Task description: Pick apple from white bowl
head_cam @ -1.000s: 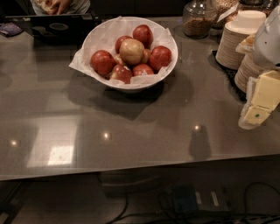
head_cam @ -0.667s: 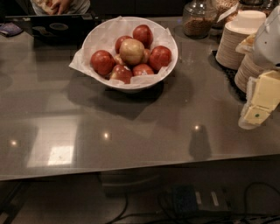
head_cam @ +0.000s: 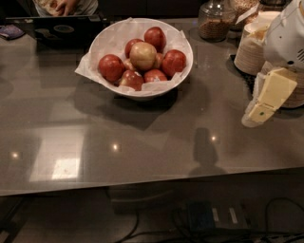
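The white bowl (head_cam: pixel 183 45), lined with crinkled white paper, stands on the grey counter at the back centre. The pale yellowish-tan apple (head_cam: pixel 142 55) lies on top in the middle of the bowl. Deep red apples (head_cam: pixel 111 67) surround it. My gripper (head_cam: pixel 259 114), cream and white, hangs at the right edge of the view, above the counter. It is well to the right of the bowl, apart from it, and holds nothing that I can see.
Stacks of cream paper bowls (head_cam: pixel 249 52) stand at the back right, behind the gripper. A glass jar (head_cam: pixel 213 21) stands to their left. A dark tray (head_cam: pixel 57 28) and a person's hand (head_cam: pixel 59 5) are at the back left. The counter's front edge (head_cam: pixel 152 182) runs across the view.
My gripper has moved a little to the left and up, towards the bowl. The bowl and apples have not moved.
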You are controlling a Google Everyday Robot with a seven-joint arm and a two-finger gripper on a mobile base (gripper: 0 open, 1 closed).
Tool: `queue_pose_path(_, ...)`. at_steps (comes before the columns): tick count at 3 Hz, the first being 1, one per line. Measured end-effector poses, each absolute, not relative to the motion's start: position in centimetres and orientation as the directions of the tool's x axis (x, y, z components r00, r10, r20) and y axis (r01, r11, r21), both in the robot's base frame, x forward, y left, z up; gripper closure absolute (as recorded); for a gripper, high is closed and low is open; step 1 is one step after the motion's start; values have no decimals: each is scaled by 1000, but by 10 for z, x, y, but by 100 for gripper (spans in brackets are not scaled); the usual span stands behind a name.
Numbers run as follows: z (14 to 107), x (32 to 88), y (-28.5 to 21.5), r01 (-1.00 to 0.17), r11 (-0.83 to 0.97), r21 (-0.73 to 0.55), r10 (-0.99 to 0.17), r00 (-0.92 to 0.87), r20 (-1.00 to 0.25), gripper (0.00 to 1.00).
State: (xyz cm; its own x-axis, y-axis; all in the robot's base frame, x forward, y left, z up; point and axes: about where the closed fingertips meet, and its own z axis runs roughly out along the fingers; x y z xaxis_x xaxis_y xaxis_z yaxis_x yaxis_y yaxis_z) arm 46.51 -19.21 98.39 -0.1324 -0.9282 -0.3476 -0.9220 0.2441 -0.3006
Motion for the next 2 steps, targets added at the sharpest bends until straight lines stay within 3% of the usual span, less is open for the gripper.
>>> queue_pose_path(2,1002,498,-142,-916,166,-366,-860,47,-508,0)
